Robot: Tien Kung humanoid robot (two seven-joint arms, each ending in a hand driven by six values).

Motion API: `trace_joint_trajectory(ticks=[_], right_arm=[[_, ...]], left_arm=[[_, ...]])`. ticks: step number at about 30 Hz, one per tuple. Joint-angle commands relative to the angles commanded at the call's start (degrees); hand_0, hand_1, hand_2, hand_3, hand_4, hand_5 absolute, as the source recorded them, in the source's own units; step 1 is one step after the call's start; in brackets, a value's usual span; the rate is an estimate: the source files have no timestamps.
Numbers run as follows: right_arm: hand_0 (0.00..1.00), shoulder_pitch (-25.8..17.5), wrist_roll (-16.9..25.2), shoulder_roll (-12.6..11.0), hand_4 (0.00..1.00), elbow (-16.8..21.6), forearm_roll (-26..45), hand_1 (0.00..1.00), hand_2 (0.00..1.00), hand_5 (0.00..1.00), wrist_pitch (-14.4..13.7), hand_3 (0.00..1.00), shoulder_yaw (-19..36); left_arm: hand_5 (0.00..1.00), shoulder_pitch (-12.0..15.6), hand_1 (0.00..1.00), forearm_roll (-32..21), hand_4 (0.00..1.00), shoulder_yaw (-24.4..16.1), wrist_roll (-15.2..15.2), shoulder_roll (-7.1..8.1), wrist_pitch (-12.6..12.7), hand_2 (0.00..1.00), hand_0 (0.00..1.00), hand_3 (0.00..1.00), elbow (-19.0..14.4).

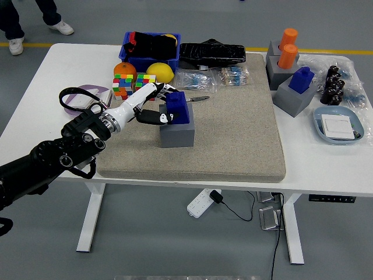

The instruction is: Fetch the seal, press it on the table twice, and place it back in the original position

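Note:
A blue seal (179,108) stands on a grey block (177,132) on the beige mat (233,128), left of its middle. My left hand (157,105), white with black fingertips, reaches in from the lower left. Its fingers are closed around the seal's left side, thumb low and fingers over the top edge. The seal looks tilted and slightly raised off the block. A second blue seal (302,79) sits on another grey block (296,96) at the right. My right arm is out of view.
Behind my hand lie two colour cubes (121,86), an orange (124,69), a lemon (159,71) and a blue bin (150,49). Bags of small parts (214,77) and a small knife (198,98) lie behind the seal. Orange cylinders (288,48) and a blue dish (338,125) stand right.

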Motion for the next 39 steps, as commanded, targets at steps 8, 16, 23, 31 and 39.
trace_joint_trajectory(ticks=[8, 16, 23, 31, 39], right_arm=[[0.778, 0.0, 0.0, 0.0, 0.822, 0.0, 0.1, 0.661, 0.668, 0.567, 0.0, 0.670, -0.1], [0.778, 0.1, 0.0, -0.1, 0.822, 0.1, 0.1, 0.660, 0.669, 0.567, 0.0, 0.670, -0.3], [0.779, -0.1, 0.0, -0.2, 0.822, 0.1, 0.2, 0.660, 0.669, 0.567, 0.0, 0.670, -0.5], [0.778, 0.0, 0.0, 0.0, 0.823, 0.1, 0.2, 0.659, 0.667, 0.569, 0.0, 0.670, -0.5], [0.777, 0.1, 0.1, -0.1, 0.823, 0.1, 0.1, 0.659, 0.667, 0.569, -0.1, 0.671, -0.4]], left_arm=[[0.002, -0.5, 0.543, -0.2, 0.516, -0.1, -0.1, 0.63, 0.1, 0.443, 0.847, 0.673, -0.2], [0.002, -0.5, 0.543, -0.1, 0.518, 0.5, 0.0, 0.96, 0.1, 0.439, 0.847, 0.672, -0.3], [0.002, -0.4, 0.543, -0.1, 0.517, 0.8, 0.0, 1.27, 0.1, 0.438, 0.846, 0.672, -0.3], [0.002, -0.4, 0.541, 0.0, 0.514, 1.0, 0.1, 0.96, 0.2, 0.436, 0.846, 0.669, -0.3], [0.002, -0.6, 0.541, 0.3, 0.514, 1.4, 0.3, 0.33, 0.5, 0.436, 0.846, 0.670, 0.0]])
